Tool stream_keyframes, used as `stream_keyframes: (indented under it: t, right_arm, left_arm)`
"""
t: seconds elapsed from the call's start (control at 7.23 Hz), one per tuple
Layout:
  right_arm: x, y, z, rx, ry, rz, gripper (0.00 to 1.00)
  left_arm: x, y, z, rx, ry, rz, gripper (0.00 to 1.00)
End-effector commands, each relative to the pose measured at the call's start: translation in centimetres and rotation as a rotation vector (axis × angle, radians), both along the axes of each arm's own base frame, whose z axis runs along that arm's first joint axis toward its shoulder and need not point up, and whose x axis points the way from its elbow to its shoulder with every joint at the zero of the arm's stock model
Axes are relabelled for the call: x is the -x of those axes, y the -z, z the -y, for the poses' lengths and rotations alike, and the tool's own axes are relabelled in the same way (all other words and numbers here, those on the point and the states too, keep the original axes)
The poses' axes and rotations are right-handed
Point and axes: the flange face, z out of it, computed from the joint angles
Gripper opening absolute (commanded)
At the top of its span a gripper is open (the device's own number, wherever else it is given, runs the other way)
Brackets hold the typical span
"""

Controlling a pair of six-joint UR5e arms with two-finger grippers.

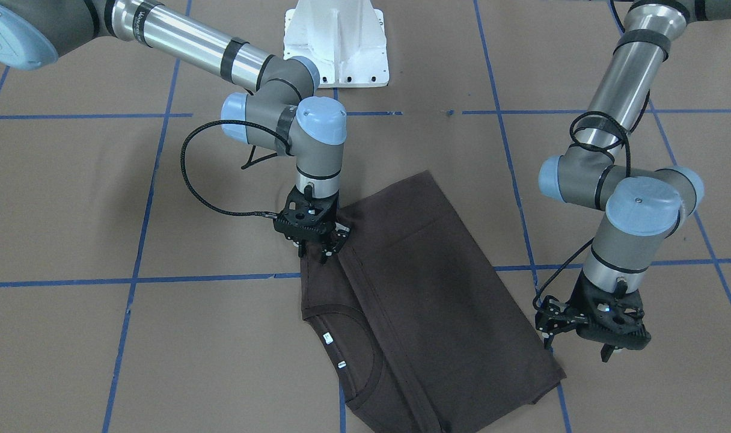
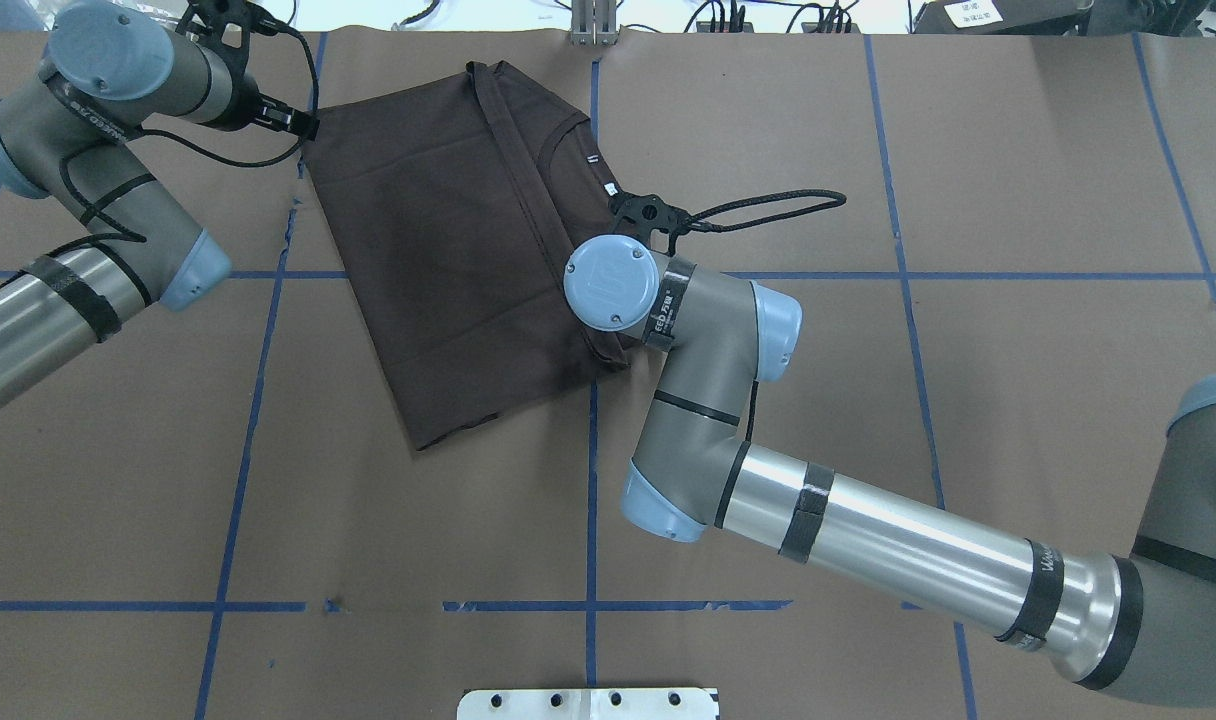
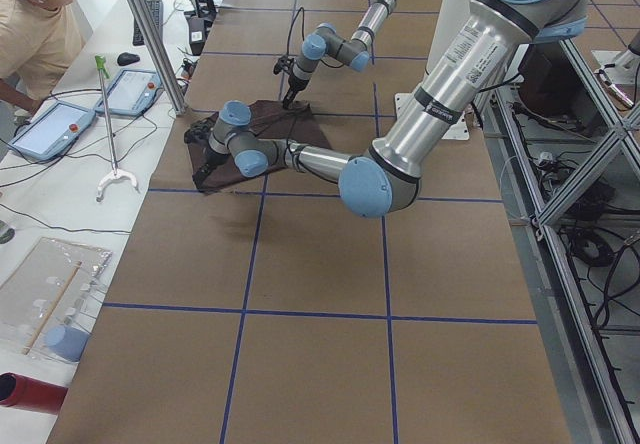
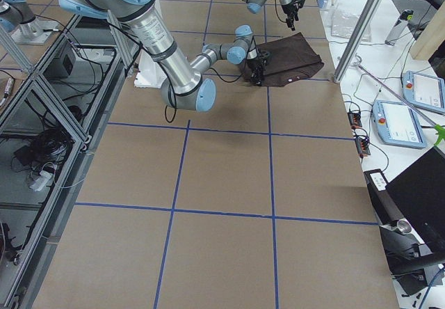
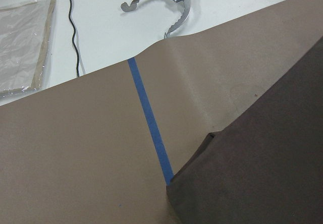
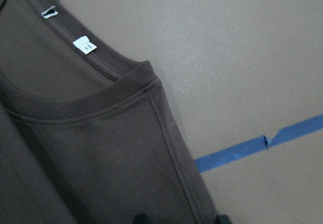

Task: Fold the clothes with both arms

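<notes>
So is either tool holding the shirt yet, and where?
Neither, it seems. The right tool is half-open and closing, fingertips astride the shirt's edge near the collar; the left tool stands open beside a corner.

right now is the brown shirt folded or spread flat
Folded: the T-shirt lies doubled over, one side laid across the middle and covering part of the collar.

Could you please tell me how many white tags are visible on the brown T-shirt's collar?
2. Both sit on the T-shirt's collar: a larger tag nearer the shoulder seam and a smaller tag further along. Folded cloth may hide others.
</notes>
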Motion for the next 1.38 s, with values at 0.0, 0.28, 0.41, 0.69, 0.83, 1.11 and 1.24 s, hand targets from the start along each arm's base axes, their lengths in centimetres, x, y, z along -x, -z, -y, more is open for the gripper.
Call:
stream_keyframes:
  t: [0.0, 0.28, 0.41, 0.69, 0.83, 1.11, 1.24]
  right_arm:
    - [-0.1, -0.4, 0.0, 0.000, -0.003, -0.016, 0.00]
    - [-0.1, 0.2, 0.0, -0.003, -0.002, -0.008, 0.00]
    - [-0.1, 0.3, 0.1, -0.004, -0.003, -0.009, 0.00]
    - [-0.5, 0.8, -0.1, -0.006, -0.004, -0.003, 0.00]
    - [-2.2, 1.8, -1.0, 0.003, -0.009, -0.013, 0.00]
    - [-5.5, -1.6, -8.8, -0.045, 0.010, 0.001, 0.00]
    - [-6.3, -3.2, -12.9, -0.062, 0.027, 0.007, 0.00]
  left_arm:
    - [0.0, -0.1, 0.0, 0.000, 0.000, 0.000, 1.00]
    - [0.0, -0.1, 0.0, 0.000, 0.000, 0.000, 1.00]
    - [0.0, -0.1, 0.0, 0.000, 0.000, 0.000, 1.00]
    - [0.0, 0.1, 0.0, -0.001, 0.001, -0.002, 1.00]
    - [0.1, 1.1, -0.2, -0.013, 0.000, -0.016, 1.00]
    - [-1.6, 3.6, -2.1, 0.030, -0.024, -0.122, 1.00]
    - [-2.7, 4.6, -4.4, 0.060, -0.060, -0.184, 1.00]
